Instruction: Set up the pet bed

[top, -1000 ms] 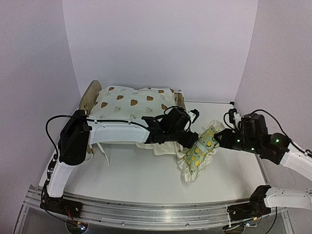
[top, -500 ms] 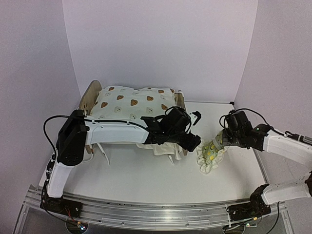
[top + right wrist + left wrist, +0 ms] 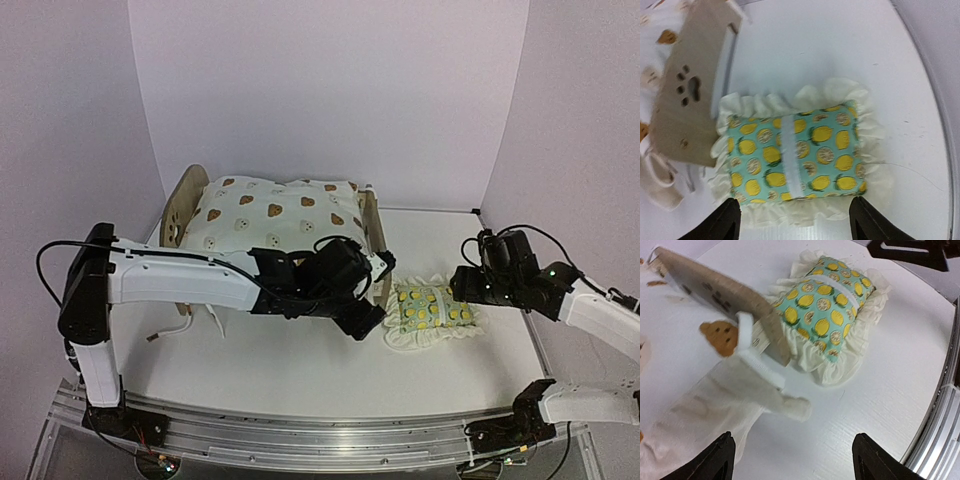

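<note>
The pet bed stands at the back left, its top covered by the cream bear-print cushion. Its paw-print end panel faces right, and the same wooden end shows in the left wrist view. The green lemon-print pillow lies flat on the table against that end, ruffle spread. My left gripper is open over bare table by a loose cushion tie. My right gripper is open just off the pillow's near ruffle, holding nothing.
More cushion ties trail off the bed's front side onto the table. A metal rail runs along the near edge, and its right end lies by the base of my right arm. Walls close in behind and at both sides.
</note>
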`<act>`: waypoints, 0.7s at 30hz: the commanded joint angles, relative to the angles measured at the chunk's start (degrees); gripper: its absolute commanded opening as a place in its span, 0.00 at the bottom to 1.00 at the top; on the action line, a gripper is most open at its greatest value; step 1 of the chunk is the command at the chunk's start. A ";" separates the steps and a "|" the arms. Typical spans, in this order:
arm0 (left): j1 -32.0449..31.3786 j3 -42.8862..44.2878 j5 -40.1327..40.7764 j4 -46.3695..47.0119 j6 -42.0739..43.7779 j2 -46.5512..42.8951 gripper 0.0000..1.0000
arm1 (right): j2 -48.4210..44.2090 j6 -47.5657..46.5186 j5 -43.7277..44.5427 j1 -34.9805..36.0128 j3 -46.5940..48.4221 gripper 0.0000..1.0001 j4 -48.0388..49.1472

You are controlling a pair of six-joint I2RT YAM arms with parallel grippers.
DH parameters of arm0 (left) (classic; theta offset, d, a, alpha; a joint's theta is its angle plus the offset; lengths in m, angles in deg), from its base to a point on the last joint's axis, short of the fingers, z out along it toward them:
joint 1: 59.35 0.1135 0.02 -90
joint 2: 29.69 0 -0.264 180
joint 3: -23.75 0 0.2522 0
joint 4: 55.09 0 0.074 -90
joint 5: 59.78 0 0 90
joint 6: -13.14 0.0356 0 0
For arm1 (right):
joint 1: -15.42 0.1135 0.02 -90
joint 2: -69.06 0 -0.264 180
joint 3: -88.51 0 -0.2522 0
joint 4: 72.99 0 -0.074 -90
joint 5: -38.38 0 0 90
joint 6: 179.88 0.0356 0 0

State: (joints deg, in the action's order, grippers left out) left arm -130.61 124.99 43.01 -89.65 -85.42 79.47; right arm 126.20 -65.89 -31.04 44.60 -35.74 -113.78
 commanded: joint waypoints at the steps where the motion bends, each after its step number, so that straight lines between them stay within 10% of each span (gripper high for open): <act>1: -0.13 -6.53 6.25 -1.08 -5.82 -8.62 0.82 | 2.02 2.41 -26.01 2.38 -0.14 0.68 2.60; 6: 0.68 -13.74 11.76 -1.80 -10.66 -13.20 0.83 | 8.47 3.27 -19.32 16.27 -2.78 0.65 11.39; 21: 5.16 -30.40 11.40 -0.08 -15.99 -28.78 0.81 | 36.75 8.28 -2.51 24.05 -0.36 0.47 36.56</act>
State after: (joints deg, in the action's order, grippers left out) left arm -125.60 96.89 53.18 -91.28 -99.78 54.83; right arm 158.93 -58.31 -40.41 67.47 -39.71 -84.67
